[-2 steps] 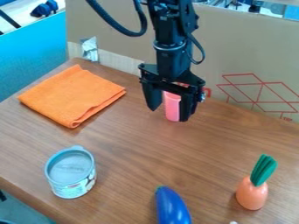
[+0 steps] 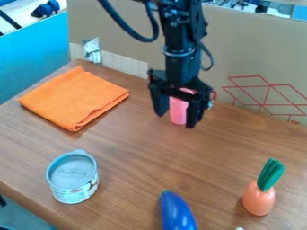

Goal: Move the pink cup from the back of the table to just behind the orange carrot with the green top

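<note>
brown cardboard [image 2: 252, 49] stands behind a wood-grained table [image 2: 120, 157], running across the top of the view from about 11 o'clock round to 3, and a bright blue panel [image 2: 30, 58] meets it at 10 o'clock. just below that panel, between 9 and 10, an orange cloth [image 2: 72, 96] lies folded flat, one corner pointing up toward 11. down between 7 and 8 o'clock sits a round tin [image 2: 75, 193] with a pale label, upright, its grey top facing up. back up near 11, a crumpled silvery strip [image 2: 92, 50] is stuck to the cardboard, just above the table's far edge. close to 6 o'clock a shiny blue toy eggplant [image 2: 177, 213] lies with its green tip toward 12, its lower end cut off by the view's edge. the black arm [image 2: 180, 58] comes down from 12 o'clock, a dark cable [image 2: 146, 40] looping on its left, and its claw [image 2: 176, 120] hangs just right of the middle, the two sides spread apart. a pink cylinder [image 2: 178, 112] stands upright, seen in the gap between them; whether either side touches it, i cannot tell. it is well away from the cloth, at 3 o'clock from it. off between 4 and 5 o'clock, an orange toy carrot [image 2: 259, 200] stands upright on its rounded base, green leaves [image 2: 271, 174] leaning toward 1.
</note>
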Robot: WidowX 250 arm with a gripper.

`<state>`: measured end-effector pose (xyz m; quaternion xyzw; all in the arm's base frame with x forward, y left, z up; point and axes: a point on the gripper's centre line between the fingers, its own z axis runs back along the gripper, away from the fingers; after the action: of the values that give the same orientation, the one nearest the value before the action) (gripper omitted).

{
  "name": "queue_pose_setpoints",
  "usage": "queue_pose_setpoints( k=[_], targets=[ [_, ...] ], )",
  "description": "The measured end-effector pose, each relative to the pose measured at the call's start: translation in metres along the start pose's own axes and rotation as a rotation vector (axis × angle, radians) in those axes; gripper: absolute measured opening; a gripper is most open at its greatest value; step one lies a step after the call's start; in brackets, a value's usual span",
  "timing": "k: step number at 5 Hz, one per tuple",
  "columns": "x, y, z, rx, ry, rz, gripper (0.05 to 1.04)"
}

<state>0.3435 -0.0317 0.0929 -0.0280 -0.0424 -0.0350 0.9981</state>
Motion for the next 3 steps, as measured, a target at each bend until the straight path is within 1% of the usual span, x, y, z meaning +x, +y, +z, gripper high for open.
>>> queue_pose_setpoints(
  k=[1, 2, 3],
  targets=[
    [0.015, -0.003, 0.013, -0.005, -0.024, -0.031, 1.007],
    [0.028, -0.004, 0.016, -0.013, -0.02, -0.036, 1.007],
    [0.042, 0.0, -0.004, 0.008, 0.083, -0.014, 1.007]
  ],
)
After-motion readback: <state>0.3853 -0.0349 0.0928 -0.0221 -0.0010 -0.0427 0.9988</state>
